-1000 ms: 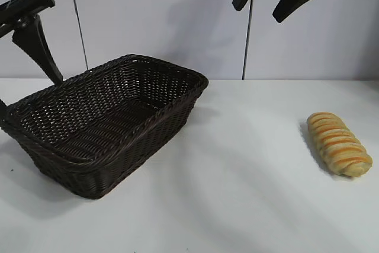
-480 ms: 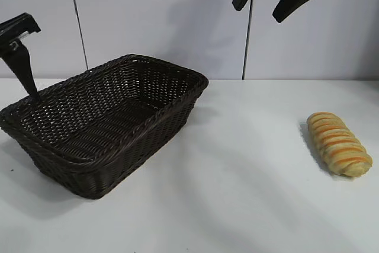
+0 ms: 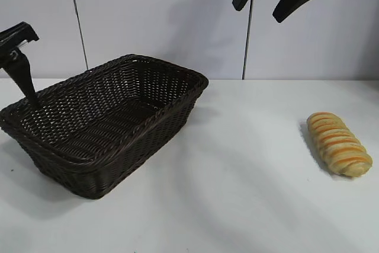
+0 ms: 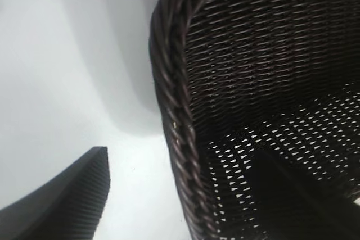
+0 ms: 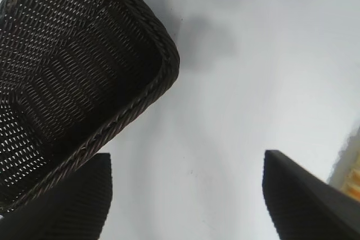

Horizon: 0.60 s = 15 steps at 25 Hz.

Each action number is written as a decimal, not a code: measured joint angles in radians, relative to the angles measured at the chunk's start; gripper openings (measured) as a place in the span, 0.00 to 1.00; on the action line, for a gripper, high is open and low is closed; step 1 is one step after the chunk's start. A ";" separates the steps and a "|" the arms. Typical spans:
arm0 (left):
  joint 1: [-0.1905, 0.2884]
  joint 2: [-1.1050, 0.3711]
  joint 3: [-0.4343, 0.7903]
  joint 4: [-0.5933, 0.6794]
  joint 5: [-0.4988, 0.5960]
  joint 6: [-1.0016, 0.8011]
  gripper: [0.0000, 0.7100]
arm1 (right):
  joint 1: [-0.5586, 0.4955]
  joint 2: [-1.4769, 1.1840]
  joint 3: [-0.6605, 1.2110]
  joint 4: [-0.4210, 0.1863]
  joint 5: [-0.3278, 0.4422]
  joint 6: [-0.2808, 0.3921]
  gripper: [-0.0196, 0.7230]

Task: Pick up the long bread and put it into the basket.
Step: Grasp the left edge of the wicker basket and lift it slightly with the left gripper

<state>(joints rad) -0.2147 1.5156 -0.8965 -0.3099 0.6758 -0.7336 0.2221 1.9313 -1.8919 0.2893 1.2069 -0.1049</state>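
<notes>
The long bread [image 3: 339, 144], golden with orange-brown stripes, lies on the white table at the right; a sliver of it shows in the right wrist view [image 5: 352, 176]. The dark brown wicker basket [image 3: 172, 68] stands at the left and has nothing in it. My right gripper [image 3: 257, 15] hangs open high above the table's middle, left of the bread and far above it, with its jaws wide apart [image 5: 187, 155]. My left gripper [image 3: 26, 87] is at the basket's left end, open, straddling the braided rim [image 4: 169, 99] without touching it.
The white table [image 3: 249, 194] stretches between the basket and the bread. A pale wall with two dark vertical seams [image 3: 246, 45] stands behind. The basket's corner [image 5: 163, 49] shows in the right wrist view.
My left gripper has moved left and down to the basket's left rim, then held almost still. The right gripper, bread and basket have not moved.
</notes>
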 joint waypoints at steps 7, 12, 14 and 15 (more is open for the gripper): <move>0.000 0.000 0.000 -0.002 -0.019 0.000 0.72 | 0.000 0.000 0.000 0.000 0.000 0.000 0.75; 0.000 0.013 0.000 -0.007 -0.025 -0.008 0.72 | 0.000 0.000 0.000 0.000 0.000 0.000 0.75; 0.000 0.040 0.000 -0.016 -0.025 -0.008 0.72 | 0.000 0.000 0.000 0.000 0.000 0.000 0.75; 0.000 0.056 0.000 -0.019 -0.025 -0.008 0.72 | 0.000 0.000 0.000 0.000 0.000 0.000 0.75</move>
<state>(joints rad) -0.2147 1.5714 -0.8965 -0.3291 0.6510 -0.7415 0.2221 1.9313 -1.8919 0.2893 1.2069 -0.1049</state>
